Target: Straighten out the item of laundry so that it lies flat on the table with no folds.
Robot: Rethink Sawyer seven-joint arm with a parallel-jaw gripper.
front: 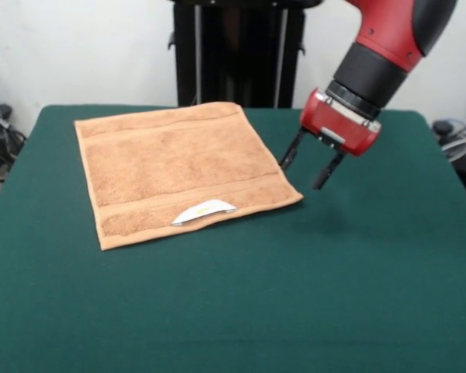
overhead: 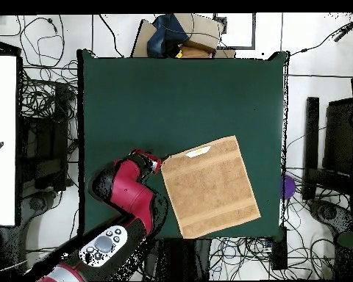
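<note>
Front view, and nearest the camera the green table (front: 241, 311) is lying bare. Just beyond that stretch, the tan towel (front: 179, 167) is resting spread out, left of centre and turned slightly askew to the table's edges. On its near edge a small white label (front: 204, 210) is curling up, with a yellow mark on it; no writing is readable, and no brand is showing anywhere.

Further back and to the right, the gripper (front: 305, 169) is hanging just off the towel's right corner, fingers spread apart, gripping nothing and not touching the cloth.

The overhead view is agreeing: the towel (overhead: 209, 186) looks square and smooth, woven bands running straight, the gripper (overhead: 154, 163) beside one corner.

By my reading, the straightening is looking as good as done, with no fold showing. What remains, if anything, is a check of that curled label edge and a clean lift away without snagging the corner.
</note>
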